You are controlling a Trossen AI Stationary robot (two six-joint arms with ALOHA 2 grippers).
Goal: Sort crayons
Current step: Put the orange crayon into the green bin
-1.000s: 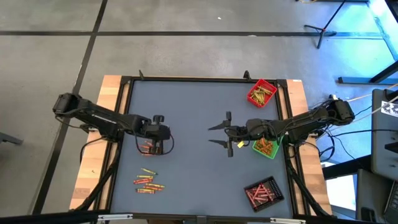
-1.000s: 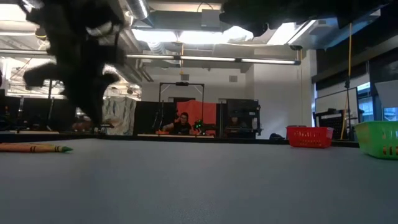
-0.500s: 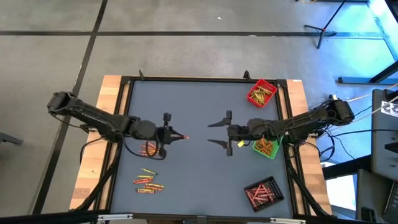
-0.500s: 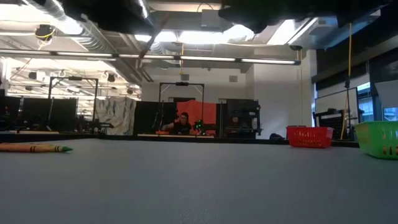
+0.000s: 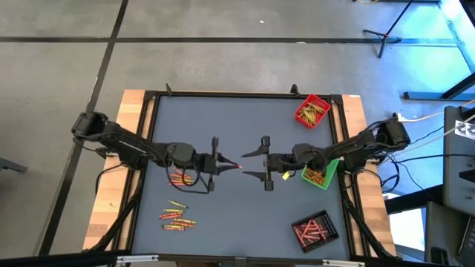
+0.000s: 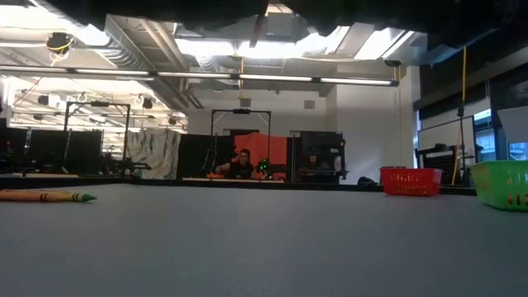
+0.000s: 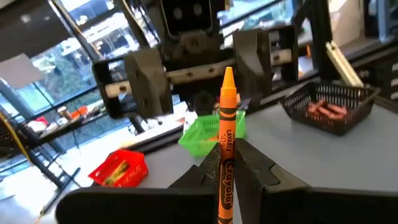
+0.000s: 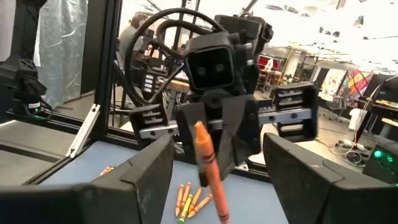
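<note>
High view: the left pincer (image 5: 223,162) is closed on one orange crayon (image 5: 232,165) above the middle of the surface (image 5: 223,119). The crayon's long axis lies along the line joining the two pincers, its tip projecting toward the right pincer (image 5: 261,163). The right pincer is held wide open just beyond that tip, its gap facing the crayon; no contact between its fingers and the crayon can be made out. The right arm is therefore the nearer free arm, and a transfer between arms appears to be the step in hand. Loose crayons (image 5: 177,215) lie on the surface near the left arm. The green tray (image 5: 318,175) lies just behind the right pincer.

Low view: neither pincer is shown clearly. One crayon (image 6: 49,196) lies flat on the surface.

Left wrist view: the held crayon (image 7: 225,149) is clamped by its lower part between the left fingers (image 7: 208,167). Its tip is aimed at the gap of the open right pincer (image 7: 202,78).

Right wrist view: the crayon (image 8: 207,169) is seen between the spread right fingers (image 8: 152,171), inclined, tip forward. Whether it is already inside the gap cannot be told. The coming closure is judged to depend on the crayon's free end being centred in that gap.
</note>
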